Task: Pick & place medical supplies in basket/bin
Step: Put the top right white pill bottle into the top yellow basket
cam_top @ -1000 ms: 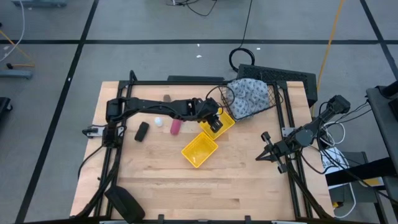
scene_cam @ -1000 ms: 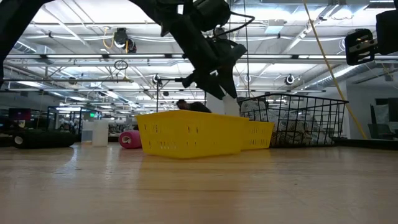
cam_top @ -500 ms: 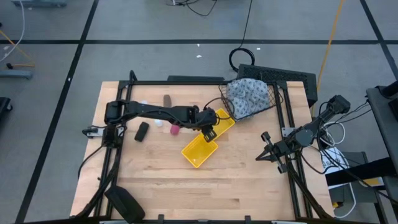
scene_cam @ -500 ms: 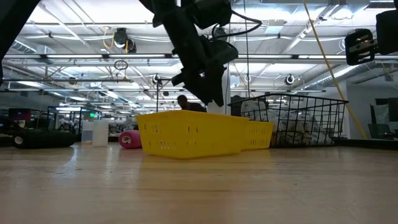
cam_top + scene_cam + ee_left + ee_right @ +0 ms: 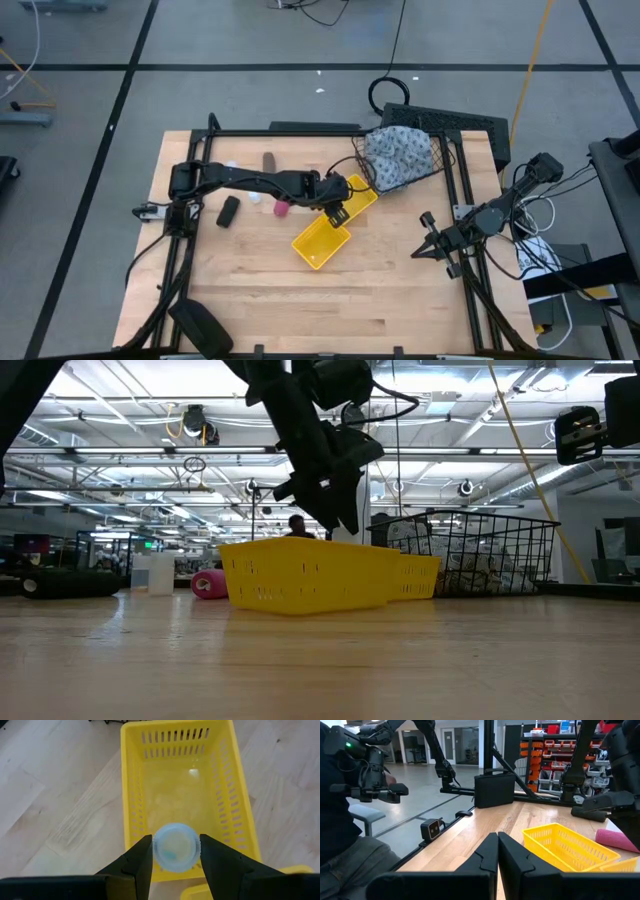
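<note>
Jaws of the left gripper [image 5: 176,851] pinch a small white bottle [image 5: 176,847] directly above one compartment of the yellow bin [image 5: 227,805], apparently for dropping it inside, while the right gripper [image 5: 428,243], jaws pressed together, waits aside over the counter [image 5: 260,290].

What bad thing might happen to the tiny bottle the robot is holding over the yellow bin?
The left gripper pinches the small round white bottle above the near edge of the bright yellow slotted plastic bin. Dropped here, it may hit the rim, bounce out, and roll across the wooden table.
</note>
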Robot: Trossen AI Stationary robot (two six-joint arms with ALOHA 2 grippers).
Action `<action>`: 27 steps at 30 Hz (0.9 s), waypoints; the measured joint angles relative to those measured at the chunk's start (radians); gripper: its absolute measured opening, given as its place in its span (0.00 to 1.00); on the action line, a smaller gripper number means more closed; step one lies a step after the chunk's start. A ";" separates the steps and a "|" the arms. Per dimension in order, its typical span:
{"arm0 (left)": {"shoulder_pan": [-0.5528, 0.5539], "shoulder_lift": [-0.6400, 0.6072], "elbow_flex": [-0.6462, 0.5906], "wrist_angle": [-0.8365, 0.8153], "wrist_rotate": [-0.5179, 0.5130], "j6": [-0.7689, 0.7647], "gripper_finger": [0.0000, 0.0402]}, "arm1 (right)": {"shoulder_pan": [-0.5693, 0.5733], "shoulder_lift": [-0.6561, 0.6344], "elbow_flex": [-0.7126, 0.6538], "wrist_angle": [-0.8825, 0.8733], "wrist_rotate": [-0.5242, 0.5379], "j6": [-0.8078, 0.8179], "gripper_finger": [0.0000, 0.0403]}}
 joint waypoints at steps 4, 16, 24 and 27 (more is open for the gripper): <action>0.000 0.026 -0.001 -0.002 0.001 -0.014 0.38 | 0.000 0.000 0.000 0.000 0.000 0.000 0.00; 0.003 0.061 -0.002 0.011 0.009 -0.031 0.38 | 0.000 0.002 0.000 -0.001 0.000 0.000 0.00; 0.003 0.062 -0.002 0.007 0.026 -0.035 0.41 | 0.000 0.001 0.000 0.000 0.000 0.000 0.00; 0.003 0.062 -0.002 0.008 0.026 -0.045 0.45 | 0.000 0.001 0.000 0.000 0.000 0.000 0.00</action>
